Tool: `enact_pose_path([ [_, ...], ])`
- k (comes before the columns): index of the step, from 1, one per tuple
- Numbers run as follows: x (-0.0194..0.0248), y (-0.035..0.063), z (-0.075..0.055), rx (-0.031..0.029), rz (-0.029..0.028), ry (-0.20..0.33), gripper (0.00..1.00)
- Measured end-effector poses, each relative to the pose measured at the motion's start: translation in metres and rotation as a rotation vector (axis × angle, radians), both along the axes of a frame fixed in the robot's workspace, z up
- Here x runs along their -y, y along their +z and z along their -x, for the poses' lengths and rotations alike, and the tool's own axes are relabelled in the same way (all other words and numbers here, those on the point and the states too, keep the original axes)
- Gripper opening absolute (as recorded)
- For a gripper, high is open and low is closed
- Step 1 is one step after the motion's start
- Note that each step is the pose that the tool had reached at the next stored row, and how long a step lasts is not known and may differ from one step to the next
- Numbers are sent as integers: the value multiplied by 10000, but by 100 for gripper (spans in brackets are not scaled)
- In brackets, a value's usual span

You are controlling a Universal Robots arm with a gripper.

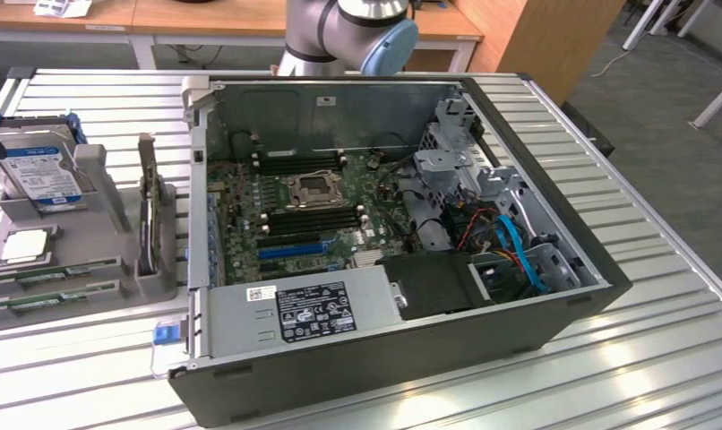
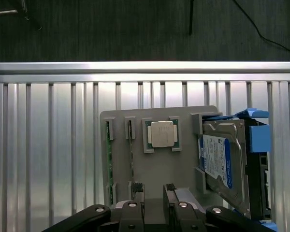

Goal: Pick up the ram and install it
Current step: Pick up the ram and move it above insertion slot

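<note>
1. Checking in on the ram job: nothing's been picked yet, as far as I can tell. Both sticks stand on edge in the gray holder. The ram is the one closest to my claw, and a second ram stick sits in the slot just beside it.
2. Claw hangs over the holder with its fingers spread and nothing between them. I can see bare holder through the gap. One fingertip is right by the end of the ram, but I can't tell if it's touching.
3. The same holder also carries the processor chip and the hard drive with the blue label.
4. Install side: the PC case lies open, and the black memory slots by the CPU socket look empty to me, though that's my read. So grab, carry and seating all look left to do.
5. Layout, reading the exterior view as a clock: case in the middle, holder at 9 o'clock, arm base at 12.
6. Surface is a shiny slatted aluminium table, with glare toward 5 o'clock.
7. Room: wooden desks at 12 o'clock and gray carpet out around 2. The wrist view shows dark floor with a cable past the table edge.
</note>
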State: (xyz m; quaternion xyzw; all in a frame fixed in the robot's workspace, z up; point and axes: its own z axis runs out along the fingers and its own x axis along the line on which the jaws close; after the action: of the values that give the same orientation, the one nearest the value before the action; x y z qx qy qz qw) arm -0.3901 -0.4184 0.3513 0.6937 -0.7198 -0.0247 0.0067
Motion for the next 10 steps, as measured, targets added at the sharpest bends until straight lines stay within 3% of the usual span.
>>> enact_pose_path([
  [5, 1, -1, 1, 1, -1, -2, 29],
  [10, 39, 0, 0, 1, -1, -1, 29],
])
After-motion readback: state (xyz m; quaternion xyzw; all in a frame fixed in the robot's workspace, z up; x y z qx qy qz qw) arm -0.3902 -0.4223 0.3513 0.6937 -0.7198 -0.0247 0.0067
